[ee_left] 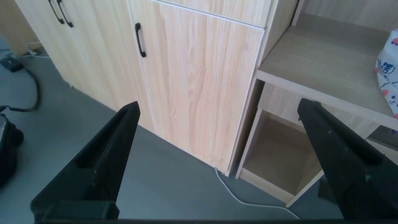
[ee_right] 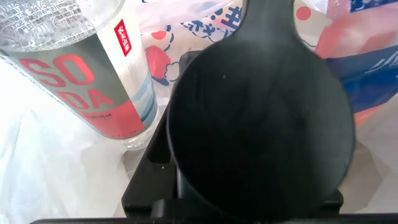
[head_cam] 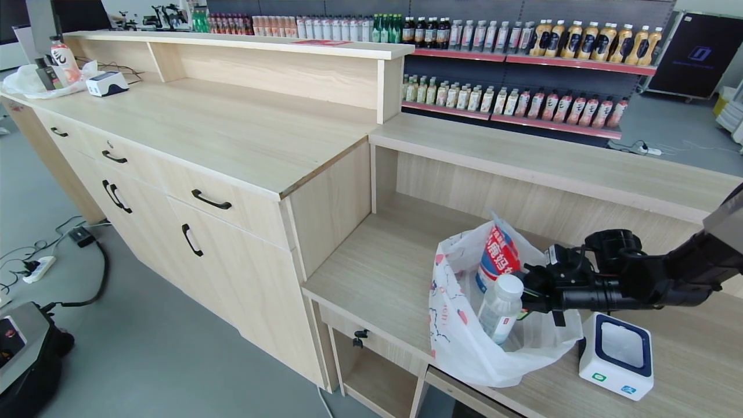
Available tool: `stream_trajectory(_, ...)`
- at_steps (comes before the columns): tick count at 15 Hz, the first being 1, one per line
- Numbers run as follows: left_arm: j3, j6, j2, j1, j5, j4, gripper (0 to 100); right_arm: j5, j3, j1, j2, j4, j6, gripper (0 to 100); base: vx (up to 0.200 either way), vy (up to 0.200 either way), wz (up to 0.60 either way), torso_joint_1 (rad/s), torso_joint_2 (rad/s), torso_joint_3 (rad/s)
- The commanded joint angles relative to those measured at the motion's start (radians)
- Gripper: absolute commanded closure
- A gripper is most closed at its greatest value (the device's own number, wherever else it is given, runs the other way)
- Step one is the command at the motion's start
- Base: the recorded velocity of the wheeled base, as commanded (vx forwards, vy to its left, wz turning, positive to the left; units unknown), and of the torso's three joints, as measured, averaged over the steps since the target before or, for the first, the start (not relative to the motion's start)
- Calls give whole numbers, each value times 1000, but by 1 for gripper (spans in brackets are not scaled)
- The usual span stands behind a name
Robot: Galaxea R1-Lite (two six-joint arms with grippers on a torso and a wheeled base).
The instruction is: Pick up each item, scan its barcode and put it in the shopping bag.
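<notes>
Right arm reaches in from the table's right end, and the right tool [head_cam: 531,293] sits at the mouth of the shopping bag [head_cam: 458,342], which stands on the lower table [head_cam: 377,273] close to its front edge. A clear bottle [head_cam: 499,310] is inside the bag, long axis near upright, base down in the plastic, white cap tipped toward the tool. The tool meets the bottle's upper part from the right end's side. The right wrist camera has the bottle running alongside a black, round-ended thing held in the tool's fingers. A red and blue packet [head_cam: 499,255] stands behind the bottle in the same bag. The scanner [head_cam: 616,354] is just beside the bag, toward the right end and near the front edge. The left tool [ee_left: 219,106] hangs wide with nothing in it, low over the floor before the cupboard doors [ee_left: 199,74], so the right arm is far nearer. My read: the bottle is bagged, and the next move should open the tool to let the black thing go in the bag.
</notes>
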Motion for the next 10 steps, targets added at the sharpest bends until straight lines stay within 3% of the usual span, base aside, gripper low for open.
stream_trajectory(1,0,0,0,0,0,0,0,0,2,0,5,0,-1,100,0,0,0,0,0,0)
stream_trajectory(10,0,0,0,0,2,0,0,-12,11,0,24,0,-14,100,0,0,0,0,0,0)
